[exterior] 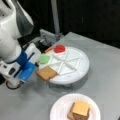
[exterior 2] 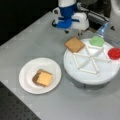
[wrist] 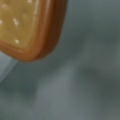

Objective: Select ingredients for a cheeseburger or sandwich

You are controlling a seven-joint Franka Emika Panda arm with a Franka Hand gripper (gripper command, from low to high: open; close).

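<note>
Cheese-topped stack on paper plate

Soft, blurry, evenly lit views.

Your grey table carries two things directly — a round white divided tray and a white paper plate. Take the tray as your landmark: in a front view it stands on a short base, raised off the tabletop, with a dark shadow beneath its rim. The plate lies flat on the table near the tray, apart from it — toward a front view's bottom and left.
</note>
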